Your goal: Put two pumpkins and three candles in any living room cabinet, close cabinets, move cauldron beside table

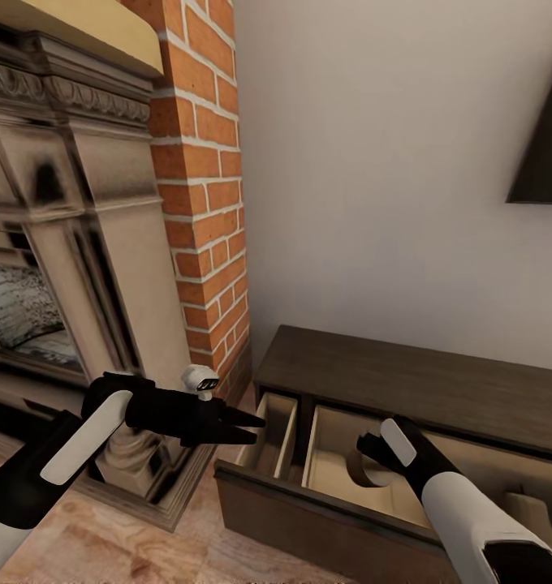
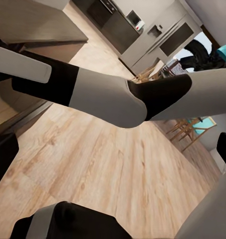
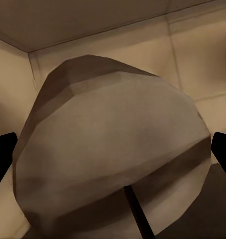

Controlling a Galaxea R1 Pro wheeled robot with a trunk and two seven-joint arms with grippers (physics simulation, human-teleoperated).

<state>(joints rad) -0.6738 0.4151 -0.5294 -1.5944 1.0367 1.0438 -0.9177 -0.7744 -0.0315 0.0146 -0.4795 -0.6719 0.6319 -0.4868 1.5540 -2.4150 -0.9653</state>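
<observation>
The long dark brown cabinet (image 1: 406, 381) stands against the wall, with a drawer (image 1: 308, 511) pulled out and its pale divided inside showing. My right gripper (image 1: 372, 456) reaches down into the middle compartment, shut on a beige candle (image 1: 362, 474). In the right wrist view the candle (image 3: 113, 149) spans the whole gap between both fingertips (image 3: 2, 154), tilted, with its dark wick showing. Empty and open, my left gripper (image 1: 256, 428) hovers left of the drawer, in front of the fireplace base. Pumpkins, cauldron and table are out of view.
An ornate fireplace (image 1: 73, 268) and red brick chimney (image 1: 203, 186) stand close on the left. A black TV corner (image 1: 544, 154) hangs on the wall. A pale shape (image 1: 529, 507) lies in the drawer's right compartment. Light wood floor (image 2: 108, 169) lies behind, leading toward a kitchen (image 2: 122, 25).
</observation>
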